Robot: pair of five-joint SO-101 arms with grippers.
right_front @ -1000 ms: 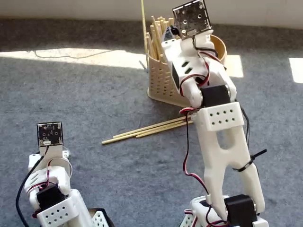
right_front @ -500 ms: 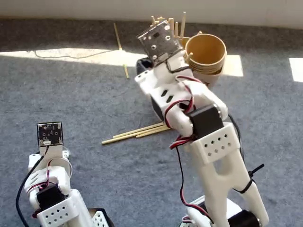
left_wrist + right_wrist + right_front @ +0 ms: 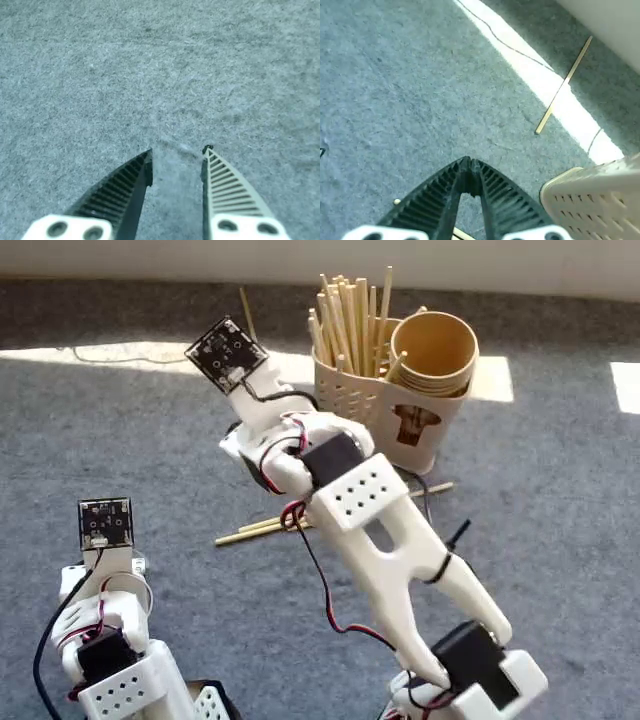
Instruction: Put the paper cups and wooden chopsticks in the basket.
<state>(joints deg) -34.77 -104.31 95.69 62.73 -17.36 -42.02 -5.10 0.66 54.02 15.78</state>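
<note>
Chopsticks [image 3: 255, 530] lie loose on the carpet [image 3: 120, 460] by the basket [image 3: 375, 410], under the right arm [image 3: 400, 540]. Left end effector [image 3: 178, 150] hangs open, empty. Right end effector [image 3: 469, 162] is pinched together on nothing; I'd spread it before dropping square across the stray chopstick [image 3: 565, 85].

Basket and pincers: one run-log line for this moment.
basket: chopsticks, paper cups inside | loose chopsticks: on carpet | right pincer: shut | left pincer: open

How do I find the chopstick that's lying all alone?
Find the cream basket at the back of the grey carpet. Beside it, across the sunny stripe near the wall, lies one wooden chopstick. The other chopsticks stand in the basket or lie bunched under the right arm.
</note>
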